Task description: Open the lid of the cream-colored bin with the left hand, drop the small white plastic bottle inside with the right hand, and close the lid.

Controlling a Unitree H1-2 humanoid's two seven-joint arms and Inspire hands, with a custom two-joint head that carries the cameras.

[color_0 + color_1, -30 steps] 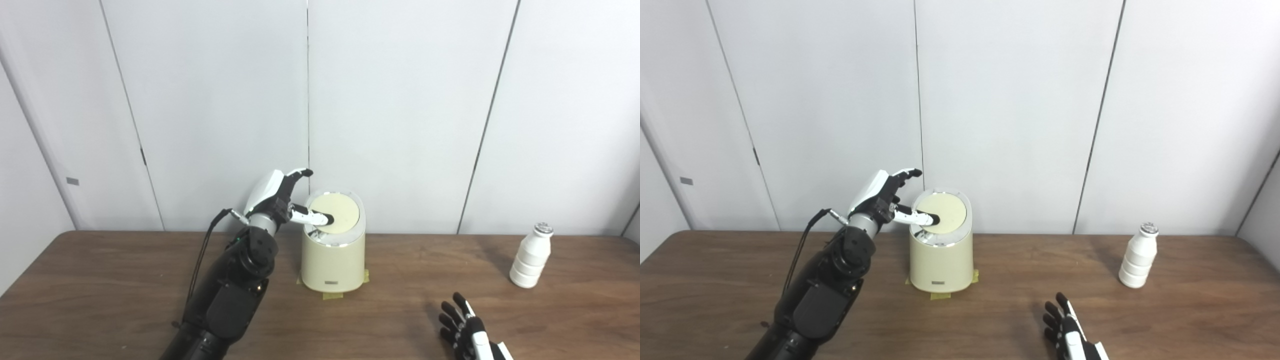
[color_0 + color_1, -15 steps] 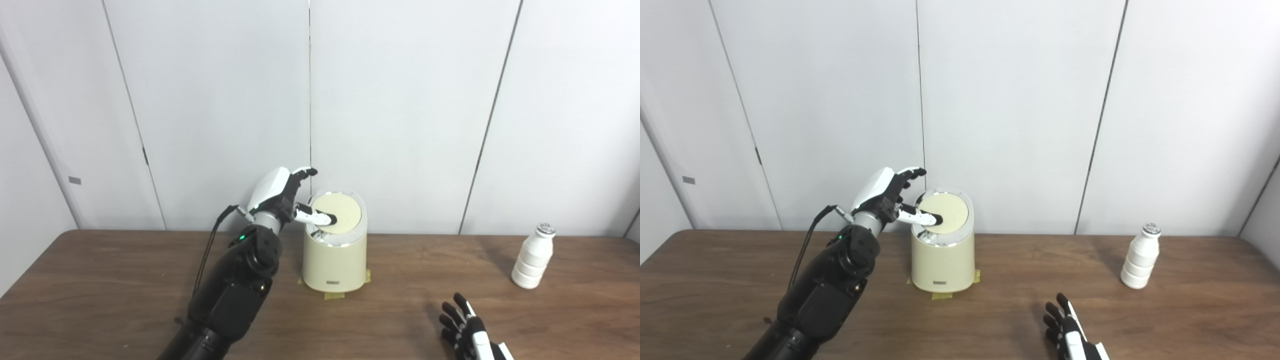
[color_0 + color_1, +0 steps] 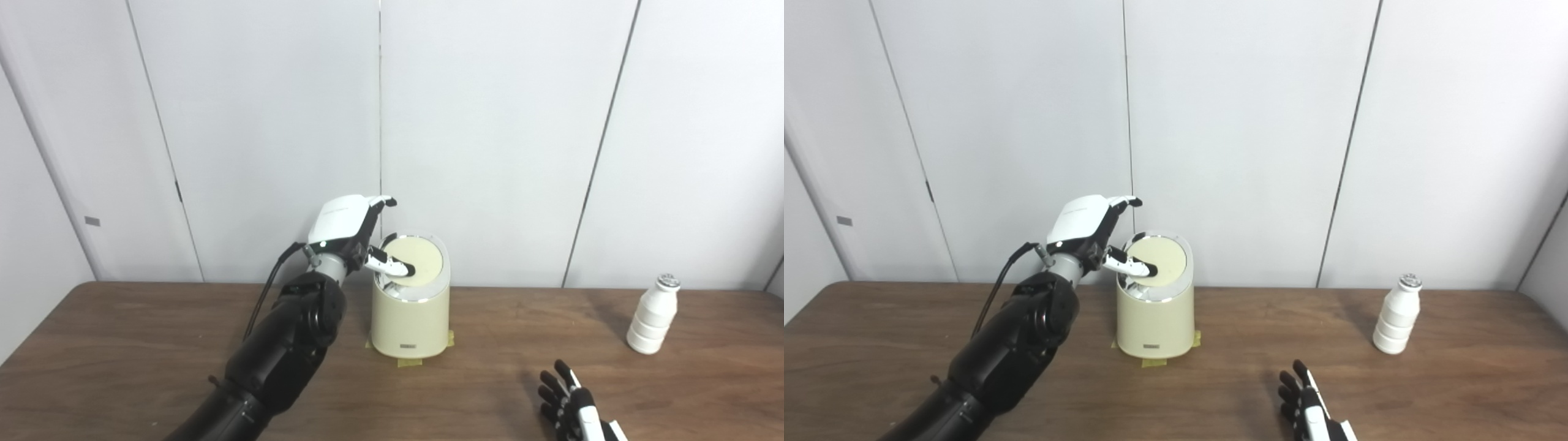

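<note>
The cream-colored cylindrical plastic bin [image 3: 409,309] stands upright toward the back of the dark brown wooden table [image 3: 122,361], a little left of centre, with strips of yellow tape [image 3: 409,361] showing under its base. Its round cream lid [image 3: 418,262], ringed by a shiny rim, is tilted, its back edge raised. My left hand [image 3: 350,229] is raised beside the bin's upper left; my thumb [image 3: 392,267] reaches over the rim and its dark tip rests on the left part of the lid, while my other fingers [image 3: 381,203] stretch out above it, apart from the thumb and gripping nothing. My black left arm rises to it from the bottom edge.

The small white ribbed plastic bottle [image 3: 652,315] with a silvery cap stands upright on the table far to the right, well apart from the bin. My right hand [image 3: 574,407] lies low near the front edge, between bin and bottle, fingers spread and empty.

Behind the table rises a plain pale grey panelled wall [image 3: 490,122] with thin dark vertical seams.
</note>
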